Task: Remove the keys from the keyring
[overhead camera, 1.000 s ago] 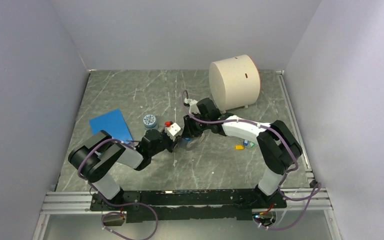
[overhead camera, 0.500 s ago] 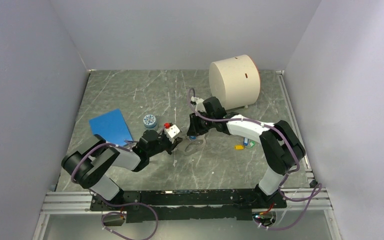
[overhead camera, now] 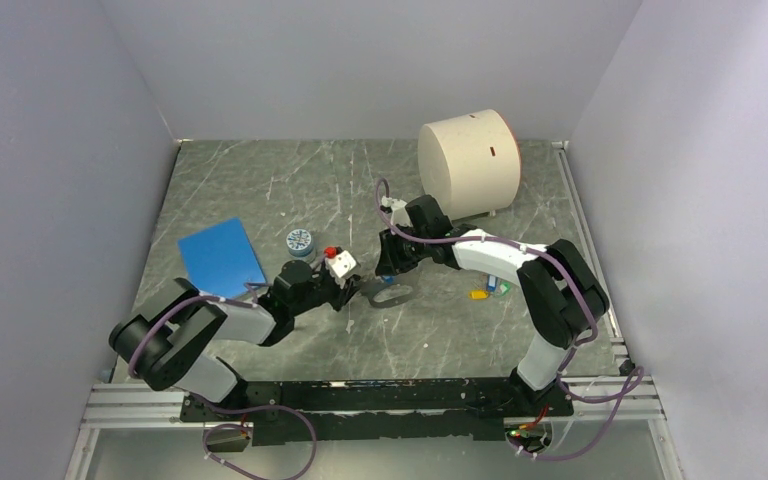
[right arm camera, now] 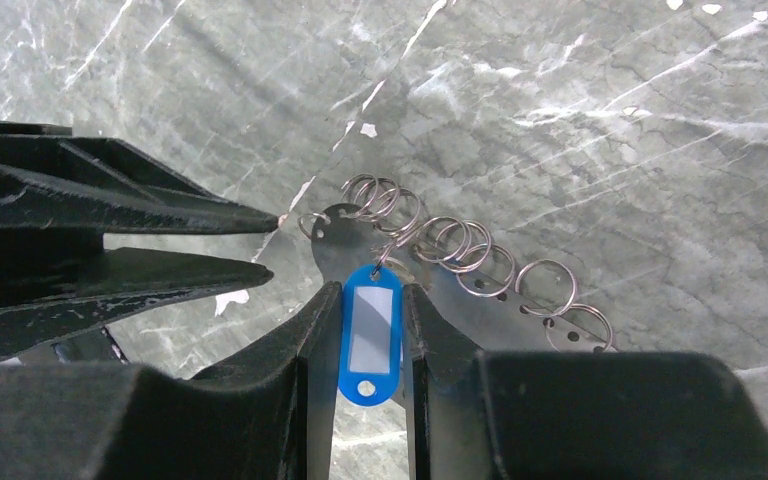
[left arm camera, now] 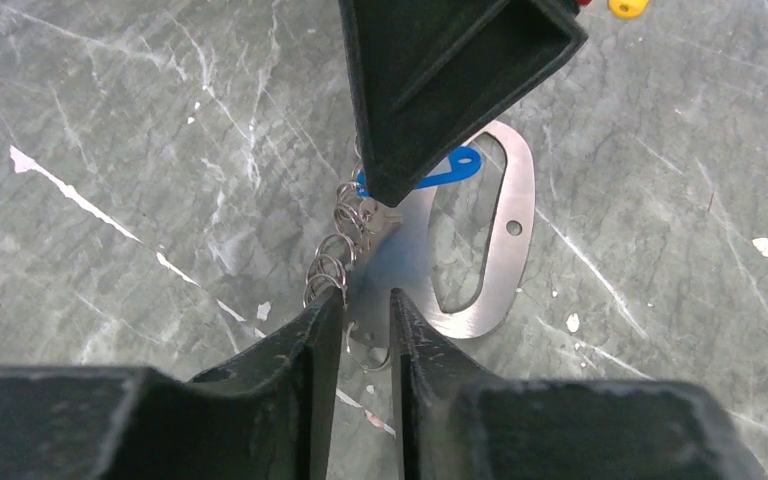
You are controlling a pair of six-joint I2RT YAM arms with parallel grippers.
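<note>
The keyring (overhead camera: 390,296) is a flat grey oval loop lying mid-table, with several small split rings along one side (right arm camera: 460,250). My left gripper (overhead camera: 358,290) is nearly closed, with the loop beyond its fingertips (left arm camera: 315,320). My right gripper (right arm camera: 373,288) is shut on a blue key (right arm camera: 370,330) that hangs from a split ring. The blue key also shows in the left wrist view (left arm camera: 455,168), under the right finger (left arm camera: 440,80). A yellow key (overhead camera: 479,294) and a green key (overhead camera: 503,289) lie loose on the table to the right.
A big cream cylinder (overhead camera: 468,165) lies at the back right. A flat blue square pad (overhead camera: 222,252) and a small round blue-patterned jar (overhead camera: 300,241) sit left of the grippers. Grey walls close in the marble table on three sides.
The right gripper shifted slightly right with the blue key, and the keyring followed. The left arm's elbow swung further left while its gripper stayed at the loop's end.
</note>
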